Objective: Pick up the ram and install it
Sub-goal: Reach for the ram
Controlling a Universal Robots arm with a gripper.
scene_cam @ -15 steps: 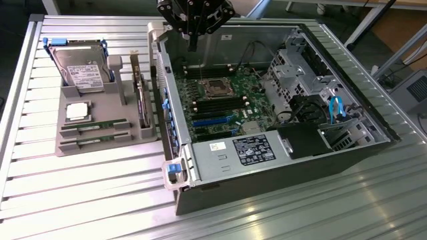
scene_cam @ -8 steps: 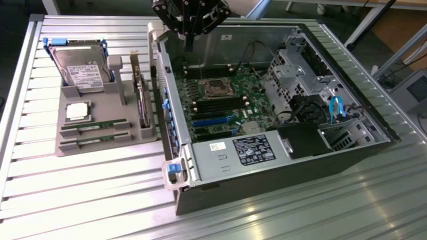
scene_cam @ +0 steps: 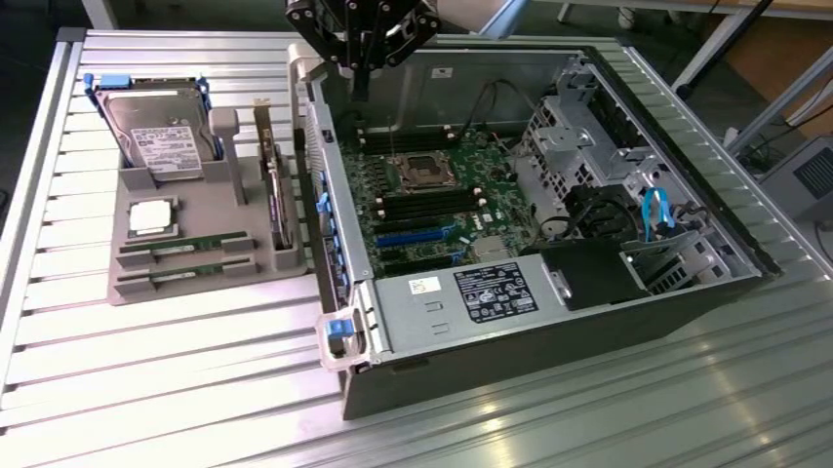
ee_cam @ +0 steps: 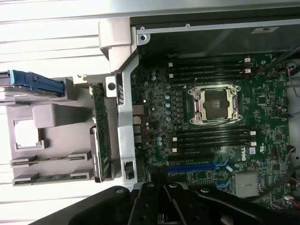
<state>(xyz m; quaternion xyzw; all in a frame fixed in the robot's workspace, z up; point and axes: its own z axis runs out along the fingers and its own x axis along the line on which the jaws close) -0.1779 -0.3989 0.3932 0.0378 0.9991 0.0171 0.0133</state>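
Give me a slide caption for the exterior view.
Gripper above the open computer case; two ram sticks rest in the gray tray.

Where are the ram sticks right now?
Both ram sticks sit in the grey tray on the exterior view's left, next to the processor chip.

Ribbed alu bench (scene_cam: 156,390), glare at approx 6 o'clock. Brown floor (scene_cam: 787,54) at 2 o'clock w/ white frame legs (scene_cam: 713,44); grey box (scene_cam: 813,180) at 3 o'clock.

Gripper (scene_cam: 357,95) aloft, fingers (scene_cam: 354,78) closed.
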